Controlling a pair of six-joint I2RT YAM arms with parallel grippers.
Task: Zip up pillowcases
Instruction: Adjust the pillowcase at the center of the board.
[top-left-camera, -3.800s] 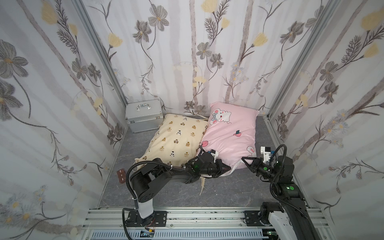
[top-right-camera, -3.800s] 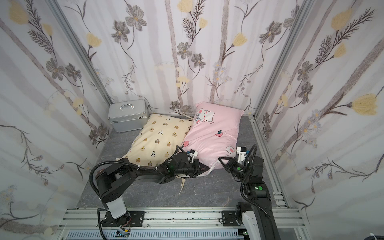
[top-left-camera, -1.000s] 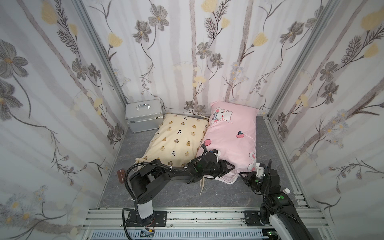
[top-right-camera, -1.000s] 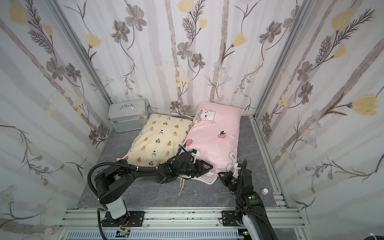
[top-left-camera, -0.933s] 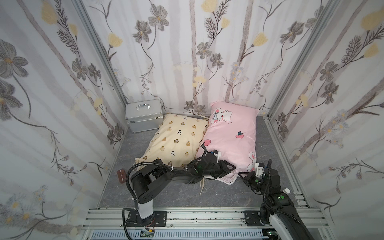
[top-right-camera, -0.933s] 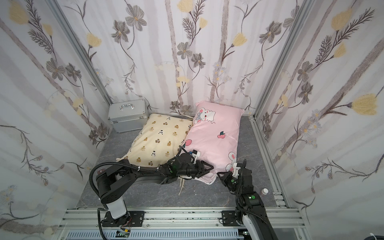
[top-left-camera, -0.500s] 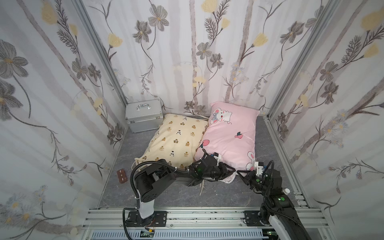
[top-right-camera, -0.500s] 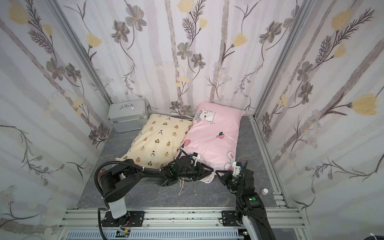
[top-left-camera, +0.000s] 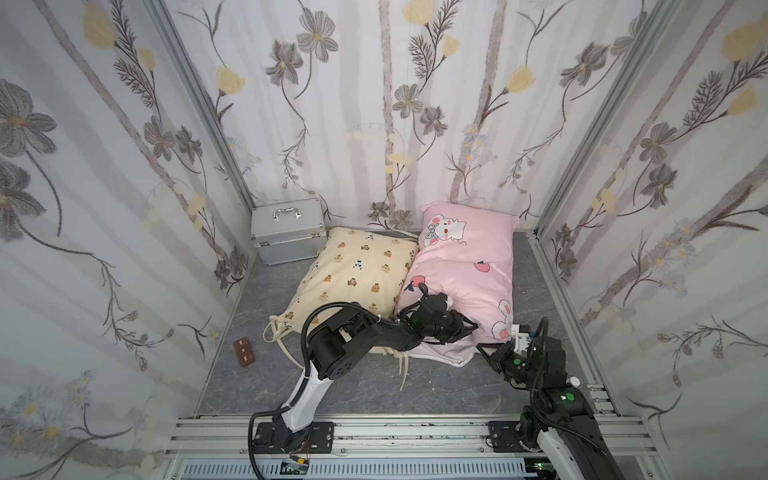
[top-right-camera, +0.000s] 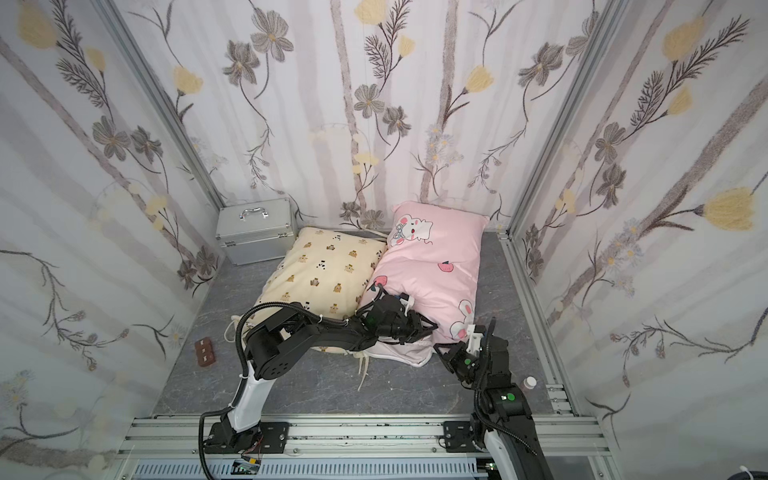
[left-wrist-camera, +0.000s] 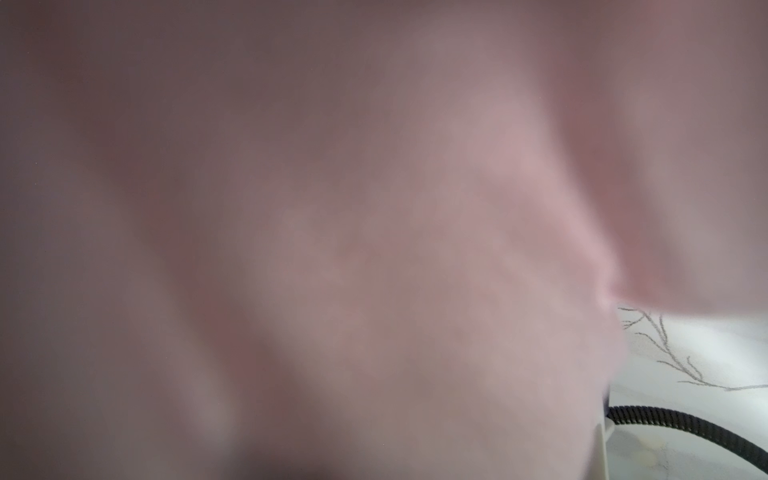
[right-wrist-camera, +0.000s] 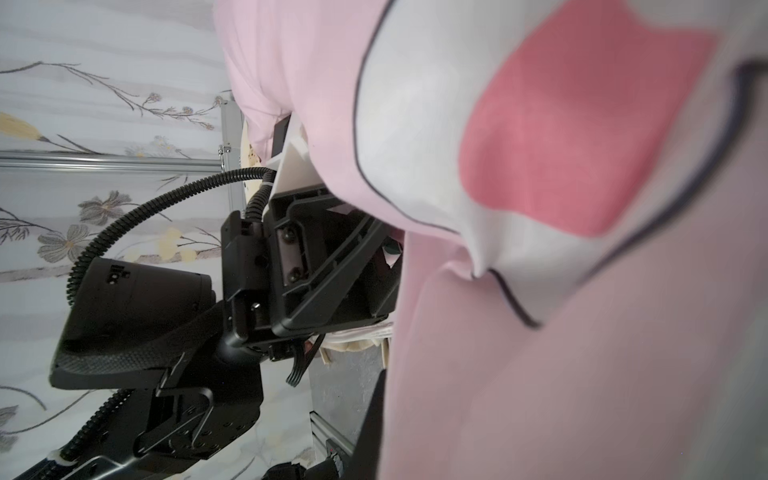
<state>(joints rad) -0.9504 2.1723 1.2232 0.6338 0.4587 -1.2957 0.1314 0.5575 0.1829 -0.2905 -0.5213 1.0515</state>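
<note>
1. Pink pillowcase (top-left-camera: 465, 266): soft, stuffed, and by its look light. It lies on the floor beyond the cream pillowcase (top-left-camera: 357, 266) from the metal case (top-left-camera: 286, 232), and the two touch along one long side. Paler cloth shows along its end away from the case, so the zip there is probably not fully closed. The zip itself is too small to make out.
2. Cream pillowcase: lies just beside the metal case. Its long ties (top-left-camera: 402, 365) trail from the end away from the case.
3. Left gripper (top-left-camera: 463, 330): pressed against the pink pillowcase's end away from the case. Its wrist view shows mostly blurred pink cloth. Its jaws stand partly open; whether they pinch cloth cannot be told.
4. Right gripper (top-left-camera: 488, 353): at the pink pillowcase's corner farthest from the case, jaws fully closed. Whether they hold a zip pull or cloth is hidden.
5. Handling: the cloth looks limp and smooth, likely to bunch and slide, and the filling gives under pressure. The best hold would be a pinch on the seam close beside the zip to keep it taut, with the pull tab in the other gripper. The cloth may gather ahead of the slider.
</note>
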